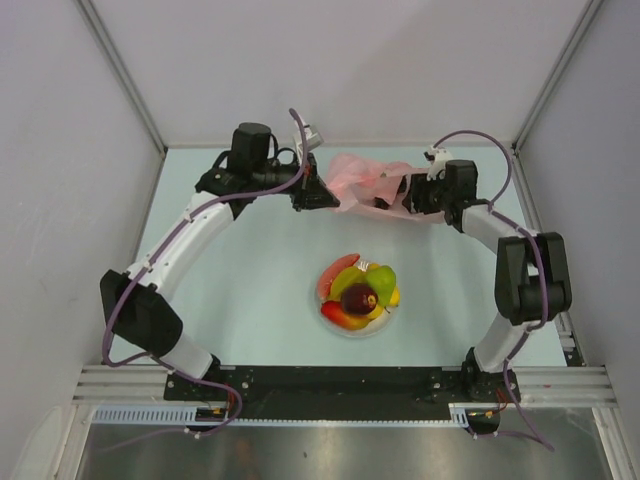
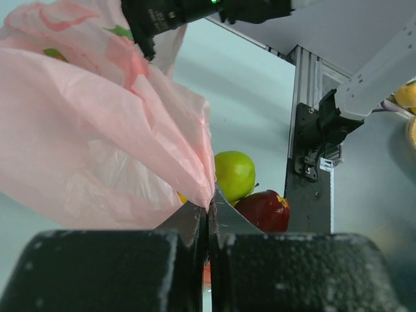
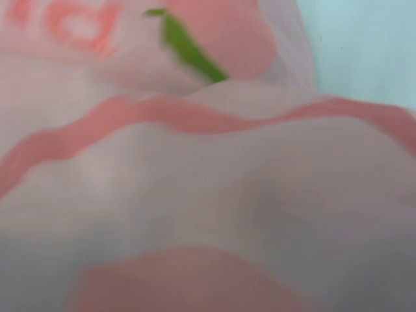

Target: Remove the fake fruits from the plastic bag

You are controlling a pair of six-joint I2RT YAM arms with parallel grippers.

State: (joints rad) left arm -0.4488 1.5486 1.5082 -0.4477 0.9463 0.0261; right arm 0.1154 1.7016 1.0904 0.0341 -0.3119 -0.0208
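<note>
You've got the left gripper [image 2: 208, 214] clamped tight on a fold of the pink plastic bag [image 2: 97, 130], upper centre of the top view. Your right gripper [image 1: 392, 197] is pushed into the bag's right side. Its wrist cam shows only pink film, so can't tell its jaws. Fake fruits [image 1: 358, 295] sit piled on the white plate [image 1: 383, 324] mid-frame, well apart from the bag

Pink bag [image 1: 355, 178] with red print; green pear [image 1: 382, 283], dark-red apple [image 1: 357, 298].
</note>
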